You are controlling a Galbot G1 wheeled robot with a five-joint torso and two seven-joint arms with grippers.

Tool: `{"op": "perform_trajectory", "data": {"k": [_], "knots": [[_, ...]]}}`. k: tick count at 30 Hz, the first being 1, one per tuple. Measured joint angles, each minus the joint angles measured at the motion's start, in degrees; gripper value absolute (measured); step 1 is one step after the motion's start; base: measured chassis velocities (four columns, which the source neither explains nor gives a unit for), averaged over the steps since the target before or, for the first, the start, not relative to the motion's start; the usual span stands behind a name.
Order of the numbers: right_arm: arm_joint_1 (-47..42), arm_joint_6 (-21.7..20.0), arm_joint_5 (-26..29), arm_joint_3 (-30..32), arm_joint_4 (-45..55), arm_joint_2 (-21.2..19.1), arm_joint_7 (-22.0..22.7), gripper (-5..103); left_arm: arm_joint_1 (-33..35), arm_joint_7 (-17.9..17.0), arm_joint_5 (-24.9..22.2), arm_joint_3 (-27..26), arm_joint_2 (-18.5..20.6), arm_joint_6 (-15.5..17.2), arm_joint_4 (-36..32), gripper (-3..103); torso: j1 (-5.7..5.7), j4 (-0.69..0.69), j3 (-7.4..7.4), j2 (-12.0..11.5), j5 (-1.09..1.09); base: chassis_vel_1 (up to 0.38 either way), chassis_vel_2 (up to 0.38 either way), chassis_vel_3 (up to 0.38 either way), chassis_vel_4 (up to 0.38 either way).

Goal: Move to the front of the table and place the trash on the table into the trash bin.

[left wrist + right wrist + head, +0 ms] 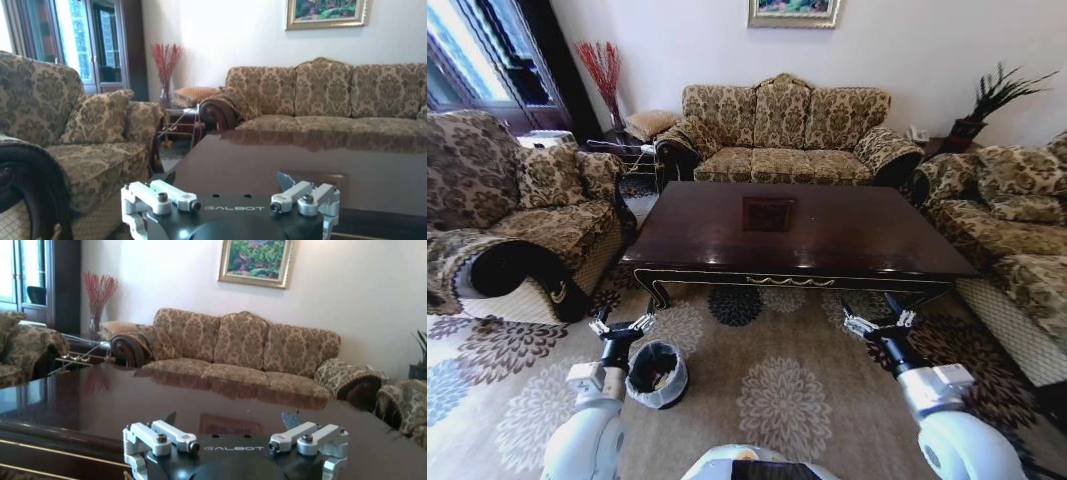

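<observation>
Both grippers, left (622, 327) and right (878, 324), hang open over the rug before the table (847, 240); left elbow could knock the nearby bin (656, 375).

"GALBOT" on left gripper (230, 200) mount, right gripper (230, 440) mount.

Daylight is pouring in through the window (467, 50), overexposing its panes. The glossy coffee table (827, 235) is mirroring the sofa (333, 100) and pale wall. The head view is bending outward toward its edges; the wrist views are looking slightly soft.
</observation>
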Motion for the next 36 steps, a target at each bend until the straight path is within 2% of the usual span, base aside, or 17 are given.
{"op": "perform_trajectory", "data": {"k": [9,18,23,26,27,28,31,34,36], "knots": [[0.9,-0.28,-0.55,-2.42,-0.12,-0.2,1.1,100,1.88,0.72,1.0,-0.23,-3.11,-2.61,-0.79,100,0.0,0.0,0.0,0.0,0.01,-0.173,-0.185,0.19,0.177],[1.28,0.65,-1.65,-2.57,-0.84,0.35,2.05,100,3.29,0.85,1.28,0.12,-4.7,-3.43,-2.24,100,0.0,-0.01,0.0,-0.01,-0.01,-0.28,-0.295,0.269,0.279],[-0.53,0.91,-2.96,0.51,-1.04,3.3,0.72,100,3.26,1.01,1.46,0.85,-5.2,-3.28,-2.68,100,-0.01,0.0,-0.01,-0.01,0.06,-0.103,-0.154,0.134,0.132],[-2.78,2.79,-3.78,2.32,-1.01,5.63,-1.6,100,3.23,1.04,1.49,1.45,-5.18,-3.4,-2.62,100,0.0,-0.04,0.0,-0.01,0.01,0.0,0.0,0.0,0.0],[-4.05,4.2,-4.07,2.81,-0.9,6.69,-2.48,100,3.23,1.04,1.56,1.78,-5.0,-3.54,-2.44,100,0.0,-0.04,0.0,-0.01,-0.1,0.053,0.037,-0.035,-0.021],[-4.71,4.85,-4.12,2.89,-0.7,7.22,-2.68,100,3.2,1.11,1.65,1.95,-4.89,-3.6,-2.44,100,0.0,-0.02,0.0,-0.01,-0.11,0.053,0.09,-0.03,-0.021],[-6.62,6.49,-4.08,2.85,-0.08,8.42,-2.94,100,2.98,1.23,1.71,2.49,-4.42,-3.6,-2.47,100,0.01,0.02,0.0,-0.01,-0.04,0.079,0.086,-0.027,-0.045],[-8.35,8.86,-4.03,2.71,0.38,10.2,-2.93,100,1.86,1.31,1.69,3.1,-2.95,-2.63,-2.43,100,0.01,-0.02,0.0,-0.01,0.01,0.01,0.027,-0.008,-0.009],[-8.47,8.89,-3.98,2.64,0.55,10.58,-2.87,100,1.63,1.4,1.69,3.14,-2.46,-2.32,-2.24,100,0.01,-0.01,0.0,-0.01,0.04,0.0,0.0,0.0,0.0]]}}
